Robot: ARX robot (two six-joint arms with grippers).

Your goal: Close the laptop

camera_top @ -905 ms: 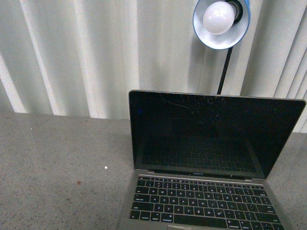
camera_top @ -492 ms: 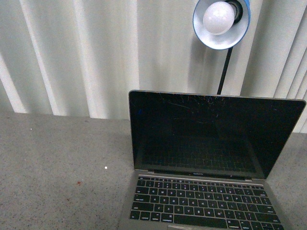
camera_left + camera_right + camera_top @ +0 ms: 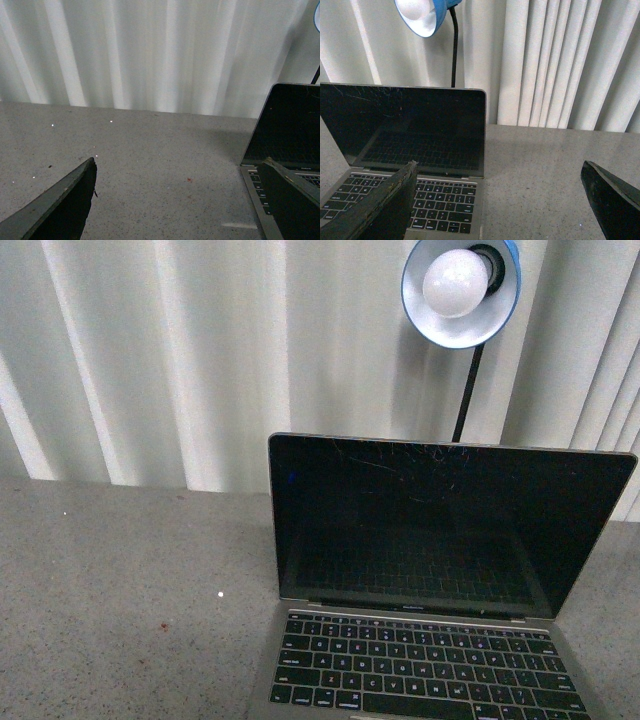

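1. The laptop (image 3: 440,580) sits open toward the bench's (image 3: 120,580) near edge, right of centre, lid upright.
2. Left jaws and right jaws gape wide, empty, likely poised to push that lid down.

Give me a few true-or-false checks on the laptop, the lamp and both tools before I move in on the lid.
1. The laptop is open. True.
2. Its screen is lit. False: it is dark and cracked.
3. A lamp rises behind the laptop. True.
4. The lamp's shade is red. False: it is blue.
5. The right tool is shut on the laptop. False: it is open and holds nothing.
6. The left tool is open. True.
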